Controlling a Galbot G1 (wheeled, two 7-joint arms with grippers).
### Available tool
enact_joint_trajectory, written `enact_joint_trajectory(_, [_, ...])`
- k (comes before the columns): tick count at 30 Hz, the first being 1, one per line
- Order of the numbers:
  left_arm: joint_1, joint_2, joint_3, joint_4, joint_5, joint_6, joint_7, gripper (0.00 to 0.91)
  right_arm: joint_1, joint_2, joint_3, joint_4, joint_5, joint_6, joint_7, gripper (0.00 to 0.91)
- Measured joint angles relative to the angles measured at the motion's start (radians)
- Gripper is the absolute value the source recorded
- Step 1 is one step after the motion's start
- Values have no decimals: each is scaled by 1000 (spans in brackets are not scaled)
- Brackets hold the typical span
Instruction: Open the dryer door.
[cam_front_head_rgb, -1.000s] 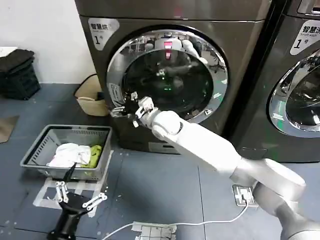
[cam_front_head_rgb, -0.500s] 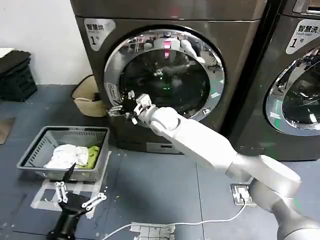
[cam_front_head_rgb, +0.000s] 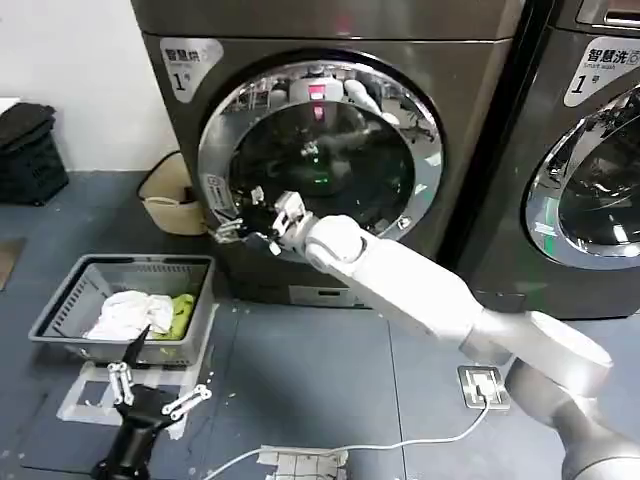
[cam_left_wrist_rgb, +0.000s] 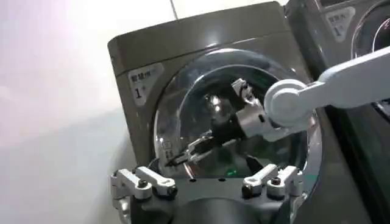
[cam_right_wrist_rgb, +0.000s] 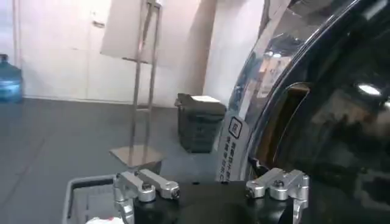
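The dryer door (cam_front_head_rgb: 320, 150) is a big round porthole with a chrome ring (cam_front_head_rgb: 213, 150) around dark glass, and it looks flush with the grey machine front. My right gripper (cam_front_head_rgb: 243, 222) sits at the ring's lower left rim, fingers apart. In the right wrist view, my right gripper (cam_right_wrist_rgb: 211, 190) is open, with the ring's stickered edge (cam_right_wrist_rgb: 233, 146) just beyond its fingers. My left gripper (cam_front_head_rgb: 150, 392) hangs open low near the floor, well away from the door. The left wrist view has the left gripper (cam_left_wrist_rgb: 208, 189) open and facing the door (cam_left_wrist_rgb: 201, 106).
A grey basket (cam_front_head_rgb: 70, 290) with white and green laundry stands on the floor at the left. A second grey machine (cam_front_head_rgb: 590, 180) stands to the right. A tan basket (cam_front_head_rgb: 165, 195) and a black crate (cam_front_head_rgb: 30, 150) sit by the wall. A cable and socket (cam_front_head_rgb: 485, 385) lie on the floor.
The head view has drifted a little, so the dryer sits further left in the picture. The right gripper stays at the door's left rim. The left arm has not moved.
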Motion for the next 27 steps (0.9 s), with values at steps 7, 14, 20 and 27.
enact_joint_trajectory(7, [-12, 10, -20, -5, -20, 21, 6, 907, 7, -36, -17, 38, 3, 14, -67, 907])
enact_joint_trajectory(14, [-33, 32, -52, -8, -73, 73, 22, 907, 9, -90, -38, 98, 21, 21, -123, 907])
enact_joint_trajectory(20, [-58, 64, -98, -8, -147, 125, 31, 907, 16, -147, -53, 163, 45, 22, -182, 907])
enact_joint_trajectory(27, [-90, 116, -170, 7, -239, 179, 32, 907, 14, -206, -70, 233, 50, 27, -210, 907])
